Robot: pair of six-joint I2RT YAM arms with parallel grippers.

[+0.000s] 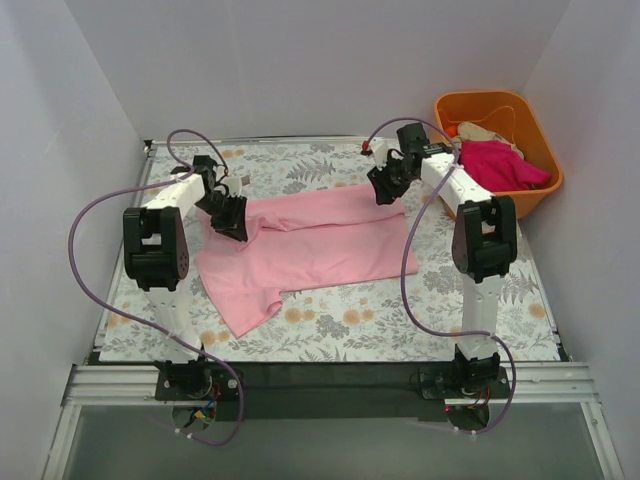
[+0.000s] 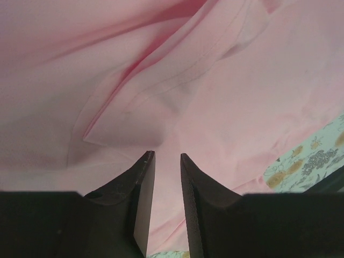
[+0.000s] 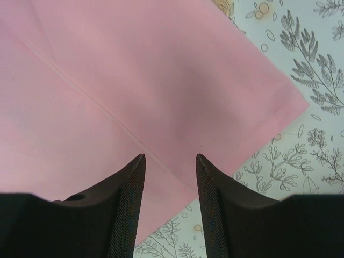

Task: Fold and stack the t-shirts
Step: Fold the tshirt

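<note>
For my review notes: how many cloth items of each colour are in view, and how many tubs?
Light pink t-shirt: 1
Magenta garment: 1
Cream garment: 1
Orange tub: 1
Total: 4

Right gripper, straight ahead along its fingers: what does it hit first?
The pink shirt, near its edge. The right gripper is open and empty. Gap to the cloth unclear.

Light pink t-shirt (image 1: 320, 245); worktop (image 1: 400, 320), white with grey-orange floral print; magenta t-shirt (image 1: 500, 165); cream t-shirt (image 1: 480, 132); orange tub (image 1: 510, 203); black fingers (image 3: 129, 204).
</note>
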